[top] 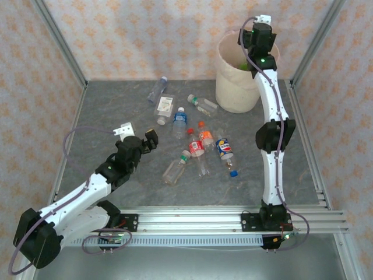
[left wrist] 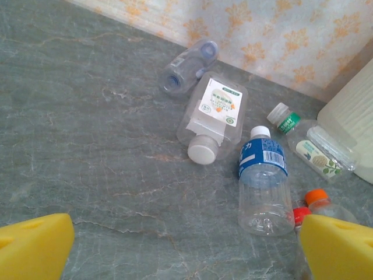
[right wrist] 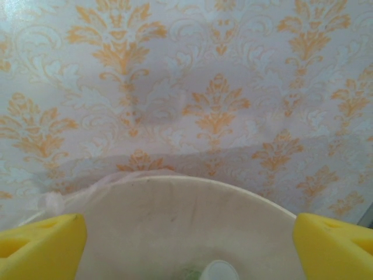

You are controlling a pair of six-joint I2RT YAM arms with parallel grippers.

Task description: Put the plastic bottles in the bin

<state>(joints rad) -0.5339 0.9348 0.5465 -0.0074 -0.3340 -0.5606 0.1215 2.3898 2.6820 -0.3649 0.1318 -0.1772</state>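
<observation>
The plastic bottles [top: 195, 147] are found lying on their sides in a loose scatter across the middle of the worktop [top: 111, 111], roughly ten of them. Several at the near end touch or overlap. The bin [top: 233, 93] stands at the far right, well apart from most of them. Low inside it a white cap [right wrist: 217, 271] is glimpsed with a trace of green, judged to be a bottle already dropped in.

The right hand [right wrist: 189, 245] is held over the bin's mouth, released, its yellow pads spread wide with nothing between them. The left hand [left wrist: 186, 251] is likewise released and empty. It is poised well above the worktop, facing a blue-labelled bottle [left wrist: 263, 175] and a square clear bottle [left wrist: 213, 116] beyond it.

Most of the task is judged to remain. Trouble would most likely be caused by the bottles' round, light bodies: one could be rolled away if touched off-centre, or squeezed out of the pads. In the crowded cluster a neighbour could be caught or pushed aside. The thin liner at the bin's rim could be snagged by a pad. A release made short of the rim would send a bottle back onto the worktop.
</observation>
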